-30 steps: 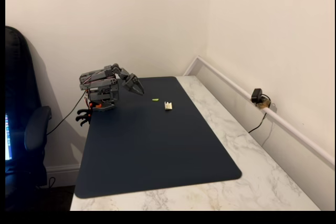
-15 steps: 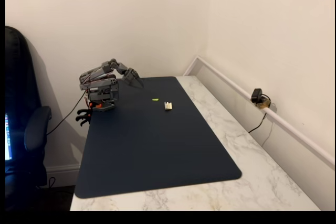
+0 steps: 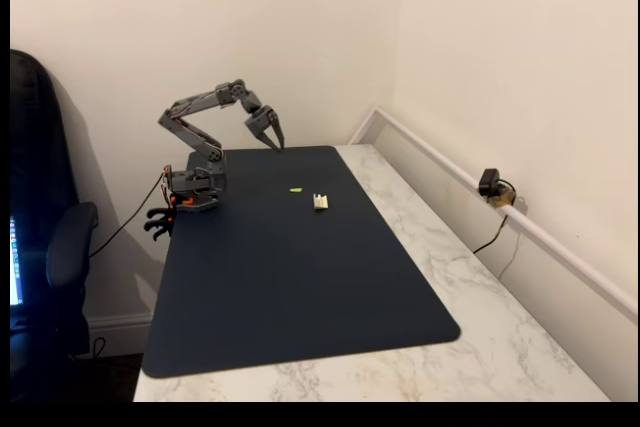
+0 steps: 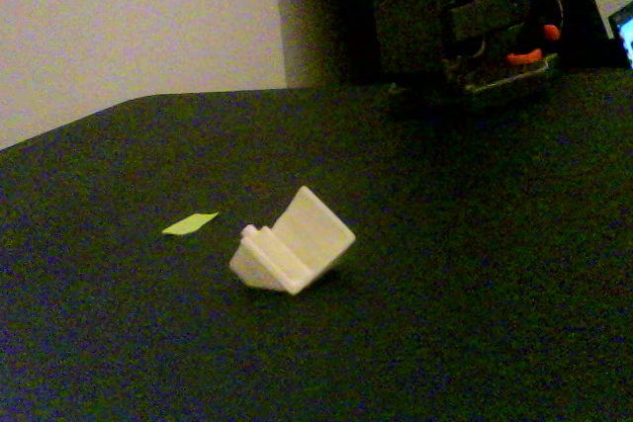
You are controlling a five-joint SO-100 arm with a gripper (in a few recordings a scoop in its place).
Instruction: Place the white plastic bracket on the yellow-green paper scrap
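Fixed view from the corner: end effector [image 3: 272, 135] hangs raised, empty, fingers slightly parted; white plastic bracket [image 3: 320, 201] lies on the mat toward four o'clock, just beside yellow-green paper scrap [image 3: 296, 189].

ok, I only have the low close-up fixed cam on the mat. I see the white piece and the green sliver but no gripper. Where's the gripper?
Observer: In the high fixed view the gripper hangs in the air above the far end of the dark mat, fingers pointing down, up and to the left of both pieces in that picture.
Operator: Holding anything?
Observer: Nothing shows between its fingers; the white plastic bracket lies on the mat.
Operator: Bracket on the scrap yet?
Observer: No. The yellow-green paper scrap lies apart from it, with bare mat between them; it is the piece nearer the gripper.
Operator: Anything else nearby?
Observer: A small black camera sits at the wall ledge, right of the mat.
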